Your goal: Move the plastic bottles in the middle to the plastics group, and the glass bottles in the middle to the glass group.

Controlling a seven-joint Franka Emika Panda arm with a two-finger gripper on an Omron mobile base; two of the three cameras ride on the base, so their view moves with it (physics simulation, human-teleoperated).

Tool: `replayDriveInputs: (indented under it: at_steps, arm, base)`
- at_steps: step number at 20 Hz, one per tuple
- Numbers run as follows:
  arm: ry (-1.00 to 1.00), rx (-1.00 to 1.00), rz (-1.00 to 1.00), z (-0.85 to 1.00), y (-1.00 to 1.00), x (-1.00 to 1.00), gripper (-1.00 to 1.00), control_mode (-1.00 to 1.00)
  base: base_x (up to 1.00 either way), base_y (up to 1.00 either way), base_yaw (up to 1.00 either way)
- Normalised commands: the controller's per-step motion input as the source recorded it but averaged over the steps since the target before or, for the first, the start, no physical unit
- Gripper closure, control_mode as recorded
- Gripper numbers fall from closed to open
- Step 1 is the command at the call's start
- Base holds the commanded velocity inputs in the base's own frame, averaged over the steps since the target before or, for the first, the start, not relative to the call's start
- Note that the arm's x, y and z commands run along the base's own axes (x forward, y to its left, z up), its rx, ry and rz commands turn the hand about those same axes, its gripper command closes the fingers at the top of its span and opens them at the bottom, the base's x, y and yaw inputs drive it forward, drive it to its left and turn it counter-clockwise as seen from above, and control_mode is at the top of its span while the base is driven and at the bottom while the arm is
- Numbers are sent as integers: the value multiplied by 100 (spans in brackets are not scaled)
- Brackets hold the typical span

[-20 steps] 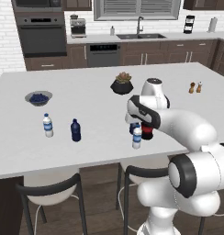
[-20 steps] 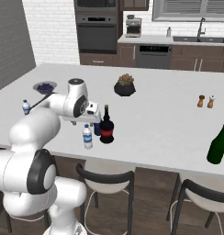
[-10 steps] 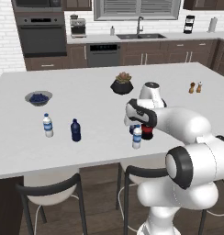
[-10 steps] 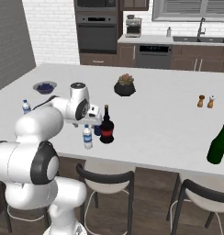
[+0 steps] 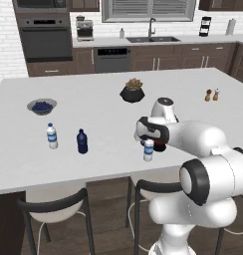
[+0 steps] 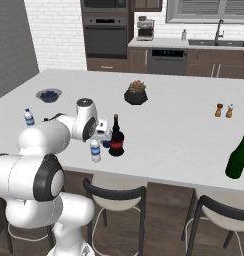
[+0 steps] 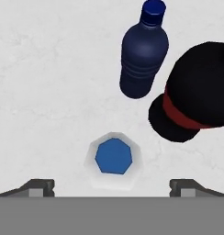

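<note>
End effector [image 7: 112,186]: hanging released, fingers spread wide.
Water bottle [image 7: 113,159]: standing on the table [image 7: 45,92] directly under the end effector, between its fingers.
Navy bottle [image 7: 143,53]: standing beyond it.
Black bottle [image 7: 196,98]: sitting beside the navy bottle.

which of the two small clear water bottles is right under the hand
The clear water bottle in the middle, beside the black red-banded bottle; the open hand hovers over its cap. The other clear water bottle stands far off, near the blueberry bowl.
</note>
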Motion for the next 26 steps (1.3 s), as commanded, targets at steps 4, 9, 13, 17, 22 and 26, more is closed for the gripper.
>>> replayDriveInputs:
  at_steps: [4, 9, 13, 17, 22, 26]
  arm:
    - [-1, 0, 0, -12, 0, 0, -100, -100]
    - [0, 0, 0, -4, 0, 21, -100, -100]
    - [0, 0, 0, -1, 0, 19, -100, -100]
    - [0, 0, 0, -7, 0, 10, -100, -100]
    - [0, 0, 0, -17, 0, 5, -100, -100]
    - [0, 0, 0, -9, 0, 0, 100, -100]
  base:
    - [0, 0, 0]
    - [0, 0, 0]
    - [0, 0, 0]
    - [0, 0, 0]
    - [0, 0, 0]
    - [0, 0, 0]
